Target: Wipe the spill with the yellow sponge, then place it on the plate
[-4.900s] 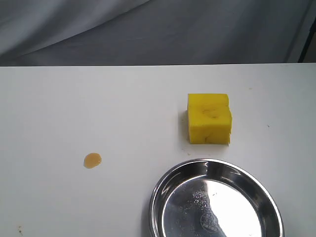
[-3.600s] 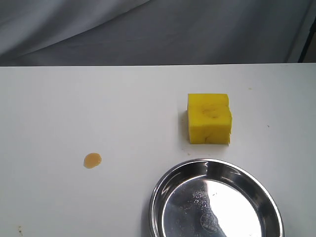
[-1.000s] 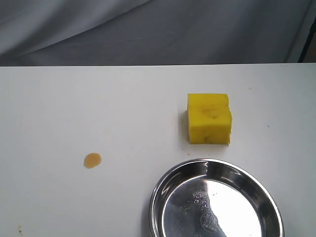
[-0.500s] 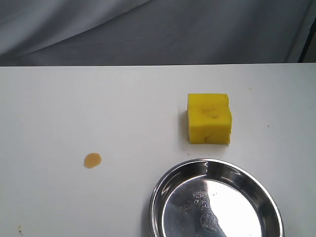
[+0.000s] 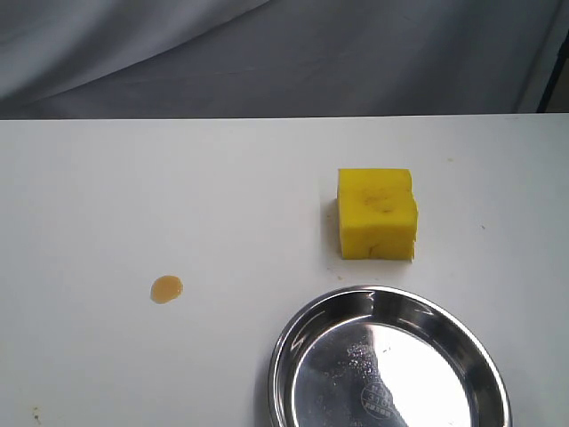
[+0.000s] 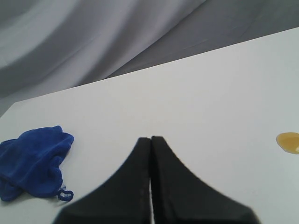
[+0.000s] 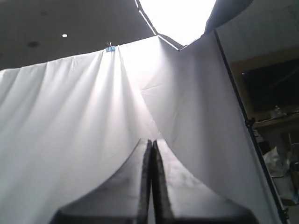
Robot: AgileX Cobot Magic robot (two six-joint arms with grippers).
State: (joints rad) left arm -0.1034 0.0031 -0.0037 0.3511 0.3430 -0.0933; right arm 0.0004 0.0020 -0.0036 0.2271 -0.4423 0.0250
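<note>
Exterior view pictures are all alike over the last few seconds, so nothing has been moved. The sponge (image 5: pixel 377 213) is sat on the white table (image 5: pixel 133 196), on the right side, behind the plate (image 5: pixel 427 356) and near it but not touching. The spill (image 5: pixel 166 289) is found well apart from both, off to the left, and it is not wiped. Nothing is held on the plate. So the job is judged as not begun yet, and the sponge must be picked up first.

No arm is seen in this view. The claws are shown only by the wrist views. The left claw (image 6: pixel 150 140) is pressed shut with nothing held, and it is pointed out over the table. The spill (image 6: pixel 289 142) is caught at the edge of that picture. A blue cloth (image 6: pixel 32 161) is also shown there, which is not seen from outside. The right claw (image 7: pixel 150 142) is pressed shut too and is empty. It is pointed up at a white sheet (image 7: pixel 70 116), so no table is shown by it. The sponge and plate are seen from the exterior view alone.
</note>
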